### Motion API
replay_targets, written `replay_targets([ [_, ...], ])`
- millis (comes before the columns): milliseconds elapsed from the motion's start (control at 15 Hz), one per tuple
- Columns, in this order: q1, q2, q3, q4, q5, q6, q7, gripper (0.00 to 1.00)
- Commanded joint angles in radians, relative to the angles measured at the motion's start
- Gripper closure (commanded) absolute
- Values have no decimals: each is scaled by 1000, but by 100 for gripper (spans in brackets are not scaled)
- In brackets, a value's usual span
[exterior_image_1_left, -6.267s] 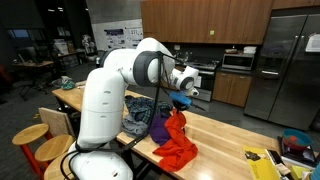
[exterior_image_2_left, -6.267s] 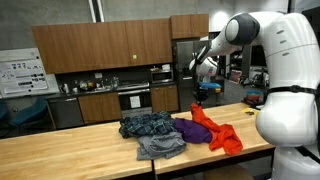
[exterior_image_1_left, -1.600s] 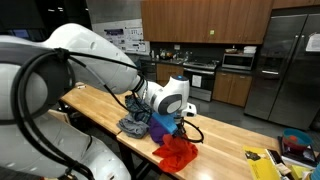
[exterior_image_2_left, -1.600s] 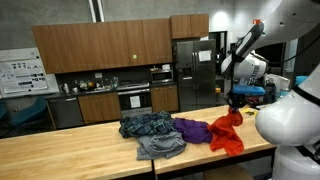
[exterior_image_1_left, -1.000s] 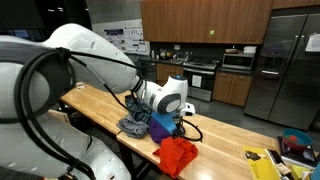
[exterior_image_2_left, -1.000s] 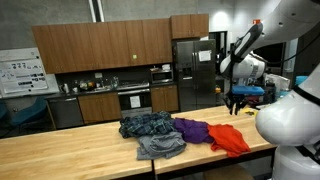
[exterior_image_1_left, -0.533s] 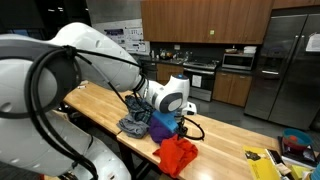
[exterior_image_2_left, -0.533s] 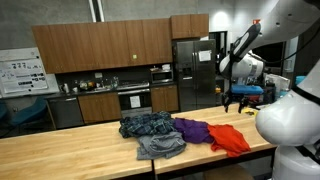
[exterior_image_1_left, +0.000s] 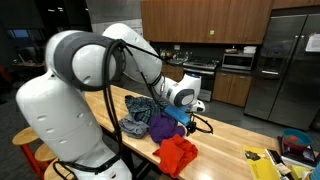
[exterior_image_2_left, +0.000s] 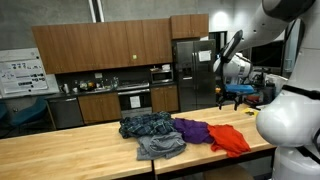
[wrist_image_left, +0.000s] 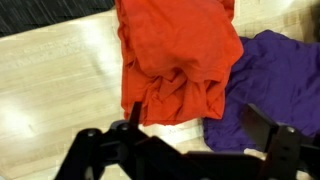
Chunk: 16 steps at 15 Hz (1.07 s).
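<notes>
My gripper (wrist_image_left: 197, 127) hangs open and empty above the wooden table (exterior_image_1_left: 225, 140), holding nothing. In the wrist view a crumpled red cloth (wrist_image_left: 175, 50) lies right below it, with a purple cloth (wrist_image_left: 265, 85) beside that. In both exterior views the gripper (exterior_image_1_left: 190, 108) (exterior_image_2_left: 238, 95) is clear of the red cloth (exterior_image_1_left: 178, 155) (exterior_image_2_left: 232, 138), which lies crumpled near the table's edge. The purple cloth (exterior_image_1_left: 163, 127) (exterior_image_2_left: 193, 129) touches the red one. A heap of blue plaid (exterior_image_2_left: 150, 125) and a grey garment (exterior_image_2_left: 160, 147) lie further along.
Yellow items (exterior_image_1_left: 258, 160) and a bowl (exterior_image_1_left: 295, 140) sit at one end of the table (exterior_image_2_left: 60, 155). Wooden stools (exterior_image_1_left: 30, 135) stand by the robot's base. Kitchen cabinets, an oven and a fridge line the back wall.
The red cloth, held lifted earlier, now lies on the table. The jaws have spread open, and the arm has lifted slightly and moved sideways above the cloth.
</notes>
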Motion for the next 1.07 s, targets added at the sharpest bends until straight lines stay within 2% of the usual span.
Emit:
replay_targets([
  [0, 23, 167, -7, 174, 68, -85, -91, 0],
  [267, 15, 294, 15, 300, 105, -168, -152, 0],
  [467, 9, 353, 25, 346, 91, -186, -138, 0],
  [667, 18, 386, 17, 341, 69, -120, -17, 0],
  [1000, 39, 392, 10, 281, 77, 65, 222, 0],
])
